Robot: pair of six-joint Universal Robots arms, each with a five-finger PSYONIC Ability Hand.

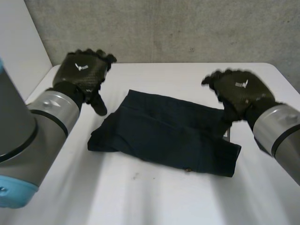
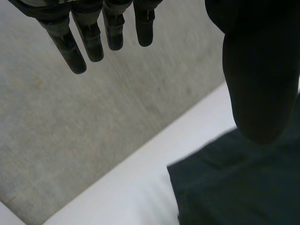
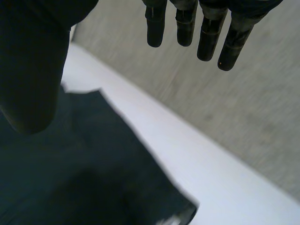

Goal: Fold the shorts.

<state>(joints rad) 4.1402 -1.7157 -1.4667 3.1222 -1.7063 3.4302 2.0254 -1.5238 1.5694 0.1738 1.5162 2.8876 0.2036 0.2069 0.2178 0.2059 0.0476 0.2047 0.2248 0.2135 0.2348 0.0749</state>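
the shorts (image 1: 164, 133) were spread on the desk (image 1: 140, 197); the left hand (image 1: 82, 72) and right hand (image 1: 239, 91) were held at opposite ends, fingers (image 2: 75, 51) straight and empty, seemingly readied for grasping.

Head view down onto table (image 1: 140, 201); both wrist views close over shorts (image 2: 234, 187).

I read a white tabletop (image 1: 154, 201) carrying one item, a pair of dark shorts (image 1: 168, 133), which lies flat near the middle and set at a slant to the front edge, with a small dark speck (image 1: 135, 176) on the bare surface just in front of it.
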